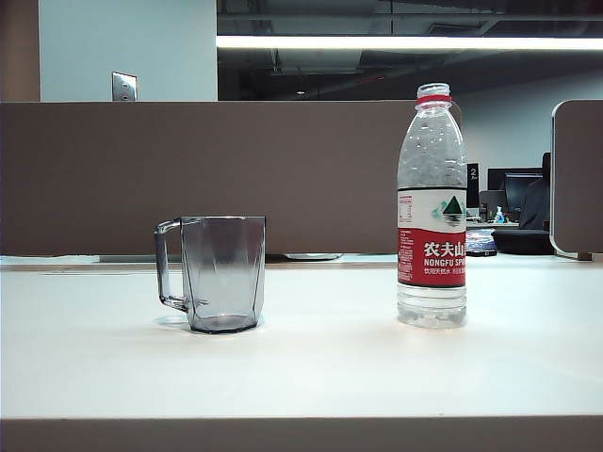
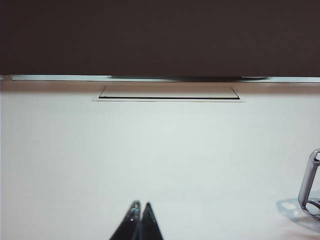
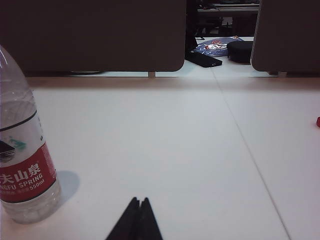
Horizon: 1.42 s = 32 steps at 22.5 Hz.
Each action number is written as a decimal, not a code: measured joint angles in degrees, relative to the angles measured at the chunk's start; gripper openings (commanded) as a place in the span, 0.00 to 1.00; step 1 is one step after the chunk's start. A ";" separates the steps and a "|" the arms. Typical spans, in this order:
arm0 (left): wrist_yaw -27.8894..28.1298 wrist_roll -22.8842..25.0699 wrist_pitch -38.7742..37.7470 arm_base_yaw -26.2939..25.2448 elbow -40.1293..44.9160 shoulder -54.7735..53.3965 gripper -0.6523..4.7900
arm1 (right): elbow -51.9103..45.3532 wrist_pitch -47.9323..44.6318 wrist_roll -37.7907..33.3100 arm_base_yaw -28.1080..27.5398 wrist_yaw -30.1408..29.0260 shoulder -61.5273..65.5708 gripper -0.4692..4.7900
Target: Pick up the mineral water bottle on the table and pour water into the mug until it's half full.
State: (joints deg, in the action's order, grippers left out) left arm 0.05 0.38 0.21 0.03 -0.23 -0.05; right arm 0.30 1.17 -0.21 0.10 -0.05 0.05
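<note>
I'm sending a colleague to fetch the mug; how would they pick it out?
On the wide white table, look left of the tall mineral water bottle, standing apart from it. The mug is the shorter vessel: smoky grey, see-through, faceted, tapering toward its base, with a squared handle and no label.

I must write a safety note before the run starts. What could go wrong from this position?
1. The mineral water bottle has no cap and stands tall and narrow; a hard or off-centre grasp might tip it or squeeze water out onto the table.
2. Both grippers, left and right, are shut and away from the bottle; approaching without opening the fingers could knock it over.
3. The mug is empty and light; a bump might shift it.
</note>
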 measured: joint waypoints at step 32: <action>0.09 0.00 -0.02 36.72 0.00 0.00 0.11 | 8.41 0.94 -14.45 16.52 -8.90 15.15 1.00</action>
State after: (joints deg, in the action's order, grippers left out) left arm 0.14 0.38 0.19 36.75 -0.23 -0.05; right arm 8.71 2.11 -14.66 16.62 -8.95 15.20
